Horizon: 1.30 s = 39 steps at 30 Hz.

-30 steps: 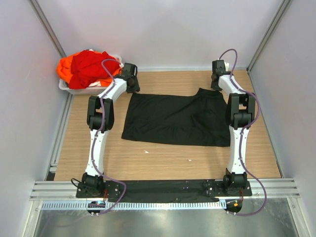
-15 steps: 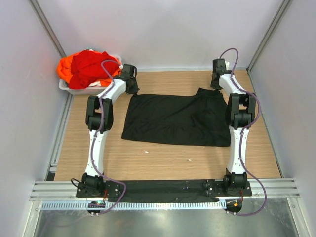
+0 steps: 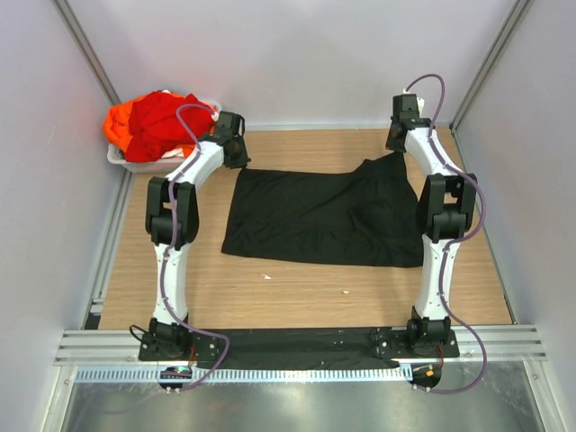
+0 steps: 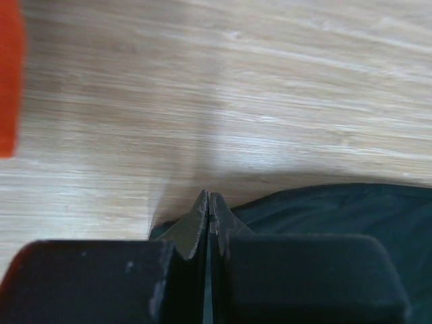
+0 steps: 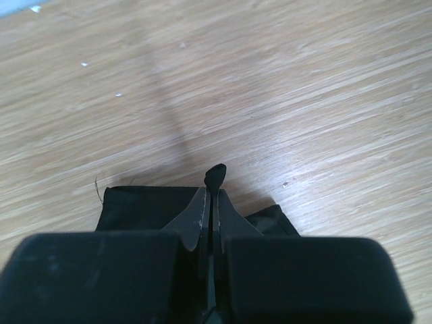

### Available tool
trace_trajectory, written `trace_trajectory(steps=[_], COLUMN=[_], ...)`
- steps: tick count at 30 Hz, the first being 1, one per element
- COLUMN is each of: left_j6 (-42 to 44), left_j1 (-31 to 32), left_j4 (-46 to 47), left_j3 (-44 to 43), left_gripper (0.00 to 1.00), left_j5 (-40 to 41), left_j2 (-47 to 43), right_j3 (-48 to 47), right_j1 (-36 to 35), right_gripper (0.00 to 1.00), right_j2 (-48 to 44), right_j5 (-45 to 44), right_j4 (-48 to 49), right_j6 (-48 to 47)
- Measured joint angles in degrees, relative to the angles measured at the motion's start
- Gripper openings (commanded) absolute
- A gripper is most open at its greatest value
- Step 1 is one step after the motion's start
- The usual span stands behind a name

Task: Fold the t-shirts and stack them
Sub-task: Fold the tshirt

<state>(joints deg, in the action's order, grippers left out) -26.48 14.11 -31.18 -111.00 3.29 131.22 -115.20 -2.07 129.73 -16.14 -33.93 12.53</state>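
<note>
Limp and light, the black t-shirt (image 3: pixel 315 220) sags on the counter (image 3: pixel 297 283), far corners clenched by left fingers (image 4: pixel 194 226) and right fingers (image 5: pixel 196 217).

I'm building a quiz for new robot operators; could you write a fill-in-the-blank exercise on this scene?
1. The white tub holds an orange t-shirt and a ___ one.
2. The black t-shirt lies spread on the wooden ___.
3. The right gripper pinches that shirt's far corner with its jaws ___.
Missing words: red; table; shut.
</note>
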Motion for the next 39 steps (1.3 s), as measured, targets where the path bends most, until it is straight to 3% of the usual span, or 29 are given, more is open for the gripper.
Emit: trace_trajectory(steps=[10,31,39], left_j6=[0.09,1.29,1.38], left_j1=[0.00,0.00,0.00], left_j4=[-0.07,0.57,1.01], left_j3=[4.59,19.43,23.67], left_gripper=[0.00,0.00,0.00], left_j5=[0.02,0.00,-0.09], left_j2=[-7.17,-16.00,-18.45], right_j3=[5.40,45.40,52.41], right_j1=[-1.33,-1.70,-1.70], right_gripper=[0.01,0.01,0.01], right_j2=[-6.56,-38.18,-42.75], right_j5=[0.68,0.46,0.50], right_j4=[0.07,6.45,6.54], right_j6=[0.48,2.91,3.76])
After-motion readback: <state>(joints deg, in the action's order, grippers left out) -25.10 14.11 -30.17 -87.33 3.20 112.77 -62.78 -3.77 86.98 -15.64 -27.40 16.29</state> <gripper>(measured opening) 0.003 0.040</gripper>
